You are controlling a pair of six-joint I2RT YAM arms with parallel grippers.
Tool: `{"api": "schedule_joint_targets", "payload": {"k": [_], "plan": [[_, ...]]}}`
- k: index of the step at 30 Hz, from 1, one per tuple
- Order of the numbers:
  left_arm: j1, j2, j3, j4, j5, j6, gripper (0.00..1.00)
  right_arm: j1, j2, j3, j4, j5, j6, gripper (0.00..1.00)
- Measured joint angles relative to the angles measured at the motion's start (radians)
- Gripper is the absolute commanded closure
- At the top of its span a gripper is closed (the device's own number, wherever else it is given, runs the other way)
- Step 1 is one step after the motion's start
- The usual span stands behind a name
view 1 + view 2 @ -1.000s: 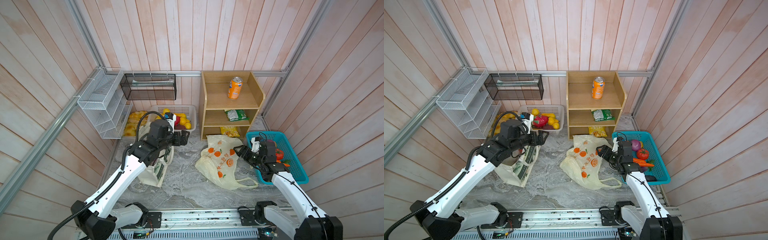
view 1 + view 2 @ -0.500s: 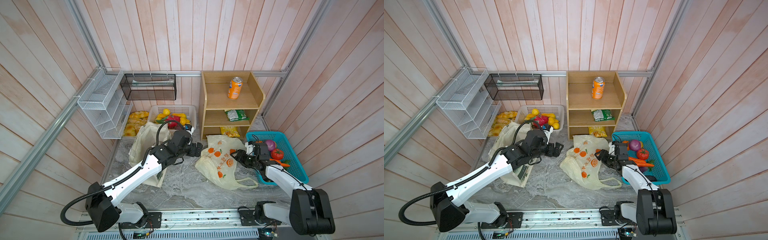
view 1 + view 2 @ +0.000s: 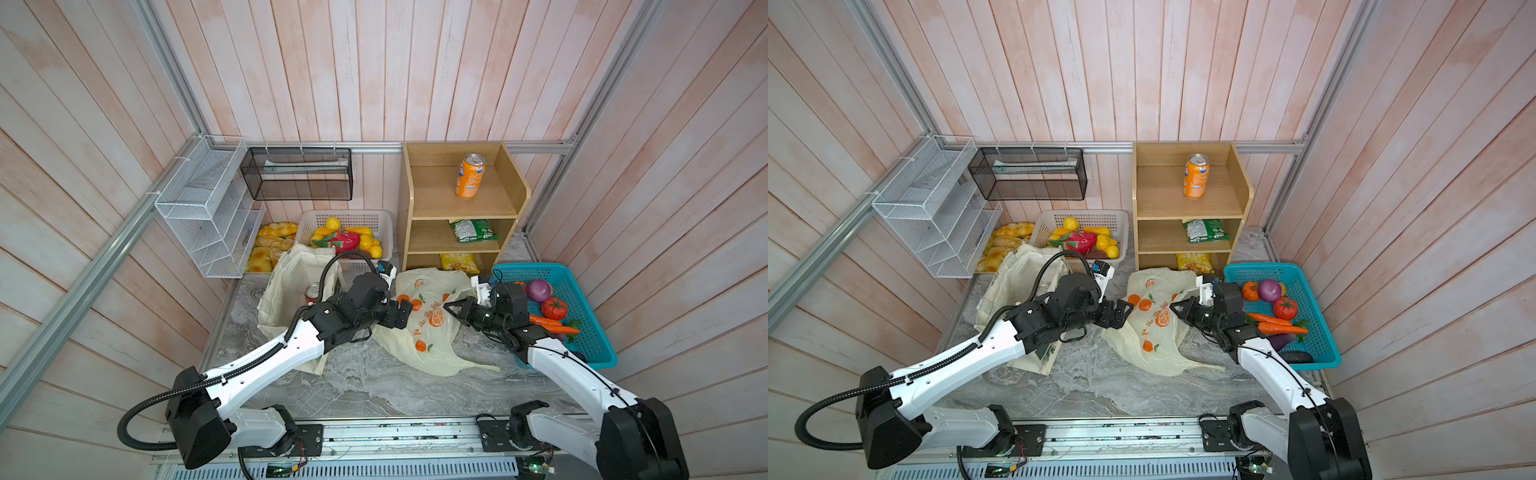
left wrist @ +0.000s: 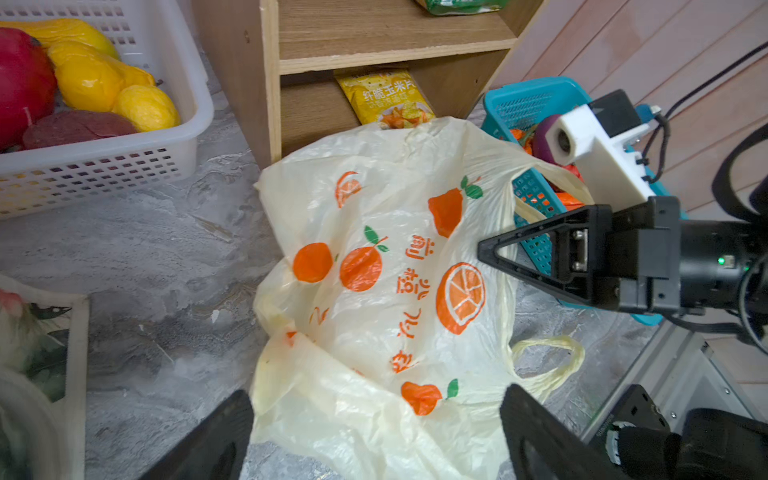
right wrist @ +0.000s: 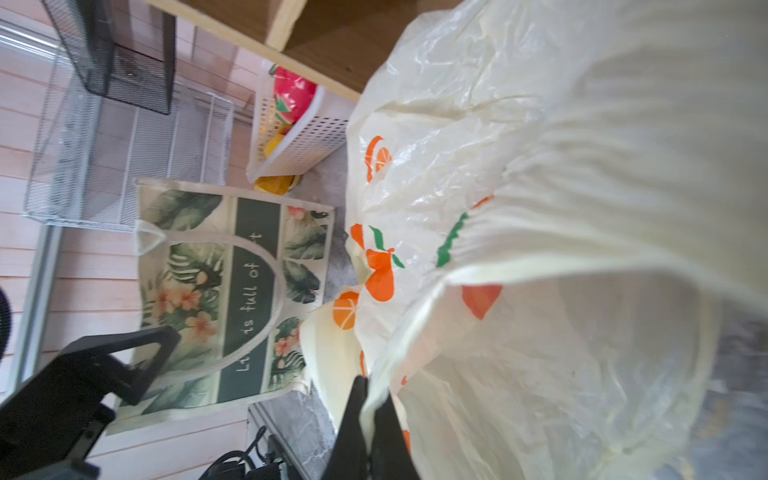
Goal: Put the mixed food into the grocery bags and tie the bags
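Note:
The pale-yellow plastic grocery bag printed with oranges lies crumpled in the middle of the marble floor. My right gripper is shut on a fold of the bag's rim, lifting its mouth. My left gripper stands open over the bag's left side, holding nothing. The cream canvas tote stands at the left with a red soda can inside. Orange carrots lie in the blue basket.
The blue basket with vegetables sits right of the bag. A wooden shelf behind holds an orange soda can, a green packet and a yellow packet. A white fruit basket, bread and wire racks stand at the back left.
My left arm swung from the tote across to the plastic bag, staying open. My right gripper moved a little left from the bag's right edge and closed on its rim.

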Motion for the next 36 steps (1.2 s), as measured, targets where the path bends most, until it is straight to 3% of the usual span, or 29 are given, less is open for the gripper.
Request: {"api": "schedule_joint_targets", "payload": {"k": [6, 13, 22, 36], "plan": [[-0.086, 0.000, -0.011, 0.028, -0.023, -0.003, 0.06, 0.137, -0.023, 0.000, 0.063, 0.131, 0.156, 1.00], [-0.186, 0.000, -0.067, 0.085, -0.080, -0.022, 0.09, 0.206, -0.019, 0.005, 0.106, 0.261, 0.269, 1.00], [-0.255, 0.079, -0.078, 0.137, -0.176, -0.019, 0.10, 0.257, 0.017, 0.042, 0.134, 0.325, 0.322, 1.00], [-0.259, 0.227, -0.026, 0.151, -0.338, 0.002, 0.11, 0.279, 0.041, 0.049, 0.156, 0.343, 0.330, 1.00]]}}
